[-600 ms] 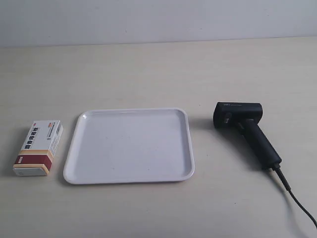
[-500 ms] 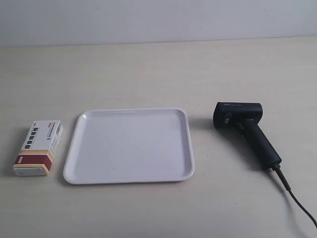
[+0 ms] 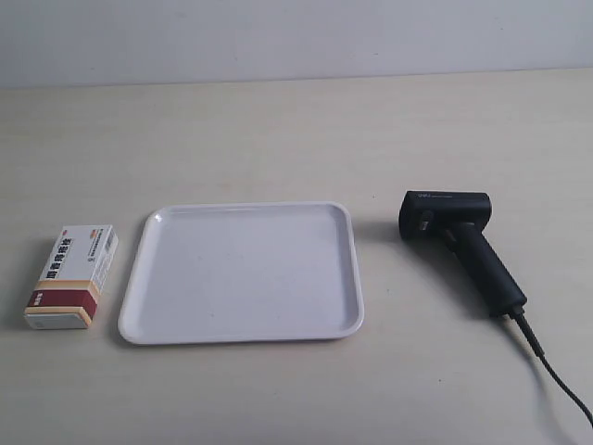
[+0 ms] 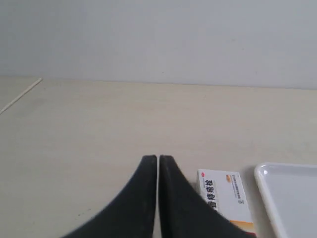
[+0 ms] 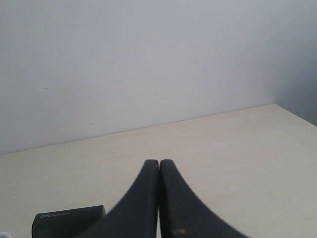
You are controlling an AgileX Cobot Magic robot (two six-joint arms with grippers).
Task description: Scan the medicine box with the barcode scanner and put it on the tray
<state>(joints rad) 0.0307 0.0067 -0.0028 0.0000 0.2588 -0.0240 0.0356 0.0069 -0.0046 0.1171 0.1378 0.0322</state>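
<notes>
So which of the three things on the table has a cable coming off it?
The barcode scanner, the black pistol-shaped one; its cable runs from the handle end. The medicine box and the tray have none.

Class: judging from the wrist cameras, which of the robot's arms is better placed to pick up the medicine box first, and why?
Probably the left. The closed left gripper has the medicine box just beside its fingertips, next to the tray. The right gripper sees only the barcode scanner.

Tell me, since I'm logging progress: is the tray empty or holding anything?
Empty. The tray shows only bare white; the box lies beside it on the table.
</notes>
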